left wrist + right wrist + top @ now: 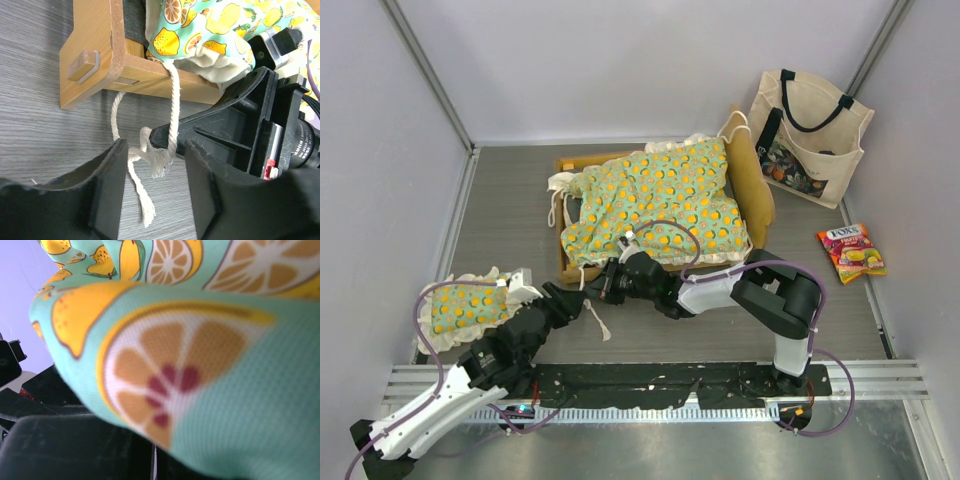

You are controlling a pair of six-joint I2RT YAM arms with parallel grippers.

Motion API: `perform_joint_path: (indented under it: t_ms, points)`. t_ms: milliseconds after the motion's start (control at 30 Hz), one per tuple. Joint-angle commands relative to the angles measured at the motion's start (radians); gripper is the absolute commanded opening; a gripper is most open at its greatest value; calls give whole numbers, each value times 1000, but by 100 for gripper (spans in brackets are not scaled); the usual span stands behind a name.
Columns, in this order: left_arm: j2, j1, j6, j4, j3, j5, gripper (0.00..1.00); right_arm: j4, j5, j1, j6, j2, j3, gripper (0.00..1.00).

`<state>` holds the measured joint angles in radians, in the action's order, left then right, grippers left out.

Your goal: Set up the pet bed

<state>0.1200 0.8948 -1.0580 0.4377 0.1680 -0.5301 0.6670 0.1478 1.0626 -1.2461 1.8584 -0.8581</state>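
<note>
— Any writing to read?

— Only on the sweet packet (852, 251) at the right of the bench (510, 210): "FOX'S" in white on red. The cream tote bag (807, 135) at the far right carries a printed picture, but I can make out no words.

— Where is the pet bed?

— Its wooden frame (760, 185) stands at the far middle, headboard to the right. The mattress cushion (660, 195) lies rumpled on top, spilling over the near rail. The small matching pillow (465, 305) lies apart at the near left.

— The left gripper (156, 150)?

— Spread about halfway at the frame's near left corner, one finger on each side of a hanging white tie cord (173, 100) (frayed at the end). It holds nothing.

— The right gripper (611, 281)?

— Pressed together, its tip against that same cord just under the rail. Whether the cord is actually pinched, I cannot tell; cushion fabric fills its own camera.
</note>
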Motion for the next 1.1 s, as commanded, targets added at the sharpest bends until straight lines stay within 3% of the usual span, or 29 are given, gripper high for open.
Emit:
perform_joint_path:
  t_ms: [0, 233, 333, 533, 600, 633, 733, 800, 1067]
  points:
    - [52, 1, 56, -90, 16, 19, 56, 5, 26, 5, -41, -13, 2, 1]
    - [55, 3, 79, -51, 34, 24, 55, -4, 22, 0, -50, -1, -12, 1]
    - [29, 3, 73, -47, 22, 27, 41, -15, 21, -3, -50, -4, -16, 1]
    - [3, 1, 107, 12, 44, 51, 38, -40, 16, -10, -47, -4, -30, 1]
    - [3, 1, 108, 47, 57, 56, 40, -40, 15, -12, -47, -4, -30, 1]
    - [3, 1, 112, 55, 60, 58, 48, -43, 13, -13, -47, -5, -30, 1]
    - [0, 3, 116, 76, 74, 64, 56, -53, 4, -15, -44, -7, -30, 1]
    - [-5, 3, 122, 96, 88, 58, 57, -56, 1, -16, -41, -8, -30, 1]
    - [38, 3, 116, 101, 107, 68, 29, -81, -22, -24, -33, -15, -35, 1]
